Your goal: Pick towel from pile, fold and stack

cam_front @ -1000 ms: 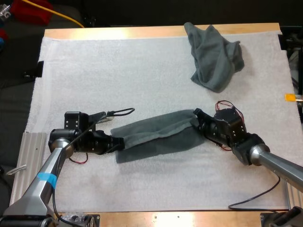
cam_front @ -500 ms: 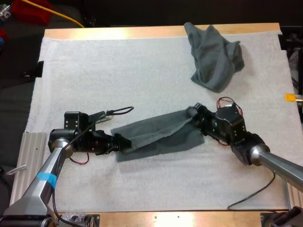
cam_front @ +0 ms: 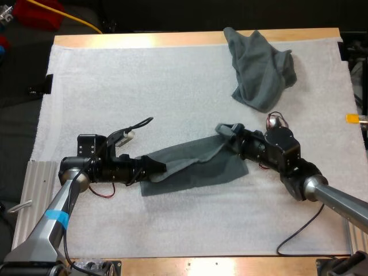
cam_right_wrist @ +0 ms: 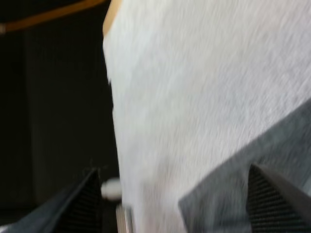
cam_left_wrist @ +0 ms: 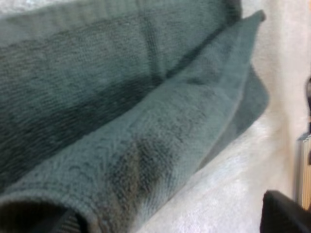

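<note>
Since the left gripper [cam_front: 158, 167] pinches the towel [cam_front: 198, 164] in the middle of the mat [cam_front: 172, 86], with its other corner raised at the right gripper [cam_front: 226, 130] (grip there: cannot tell), carry both ends evenly. Left wrist: the fold lies doubled, so keep its edges aligned. Right wrist: towel close by, bare mat beyond.

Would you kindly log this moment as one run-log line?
phase: folding | left hand: shut on towel, left end | right hand: at towel's right corner | crumpled towel: far right of mat

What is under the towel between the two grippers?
The white mat shows all round the towel, so it likely rests on that; the area beneath is covered.
</note>
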Robot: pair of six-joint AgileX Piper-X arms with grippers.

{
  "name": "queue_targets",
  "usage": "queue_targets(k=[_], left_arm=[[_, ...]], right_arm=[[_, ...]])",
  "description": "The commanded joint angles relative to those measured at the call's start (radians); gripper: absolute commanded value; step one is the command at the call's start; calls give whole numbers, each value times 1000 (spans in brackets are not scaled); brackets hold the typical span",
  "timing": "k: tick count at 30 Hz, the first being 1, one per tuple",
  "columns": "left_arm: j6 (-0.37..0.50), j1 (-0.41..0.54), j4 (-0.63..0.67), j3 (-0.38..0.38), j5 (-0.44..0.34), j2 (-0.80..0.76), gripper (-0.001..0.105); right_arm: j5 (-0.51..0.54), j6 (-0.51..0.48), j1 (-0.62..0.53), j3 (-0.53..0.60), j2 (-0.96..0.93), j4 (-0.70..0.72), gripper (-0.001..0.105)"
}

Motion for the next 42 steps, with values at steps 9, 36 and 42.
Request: queue_targets(k=[9, 36, 42], left_arm=[[-86, 102, -40, -5, 120, 1, 69], [-23, 131, 56, -5, 102, -208, 69], [25, 76, 166, -5, -50, -352, 69]], right_arm=[[-167, -21, -5, -7, -9, 16, 62], [45, -396, -5, -7, -262, 539, 62], [73, -458, -5, -7, -318, 662, 62]])
